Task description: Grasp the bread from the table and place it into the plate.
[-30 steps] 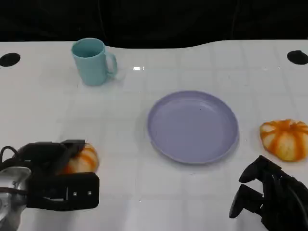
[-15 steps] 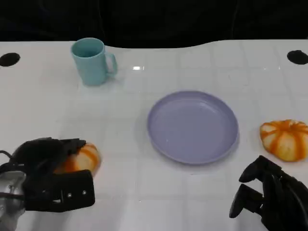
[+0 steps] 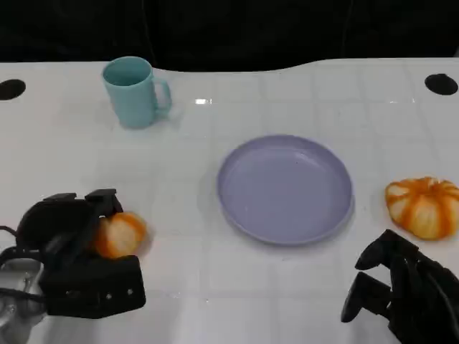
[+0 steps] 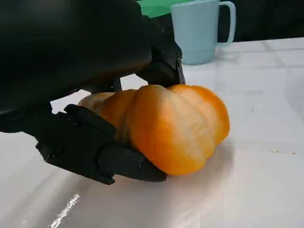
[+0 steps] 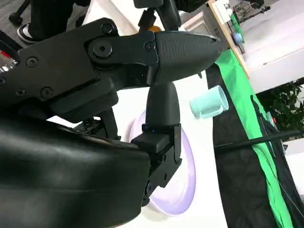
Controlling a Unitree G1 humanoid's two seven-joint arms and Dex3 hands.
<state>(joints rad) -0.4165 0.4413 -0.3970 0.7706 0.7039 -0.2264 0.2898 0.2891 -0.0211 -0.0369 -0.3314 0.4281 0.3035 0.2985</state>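
Since the earlier frame the black left hand (image 3: 68,247) is closing its fingers (image 4: 102,154) tighter around the orange-and-white pumpkin-shaped bread (image 3: 118,234) at the frame's lower left, still on the white counter (image 3: 237,301), ready to carry it to the round lavender plate (image 3: 285,188), while the empty right hand (image 3: 398,294) is idling, fingers curled.

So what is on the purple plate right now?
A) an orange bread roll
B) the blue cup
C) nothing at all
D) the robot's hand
C: the purple plate is bare. One bread roll sits in the left hand near the table's front left, the other bread roll lies to the plate's right, and the blue cup stands farther back.
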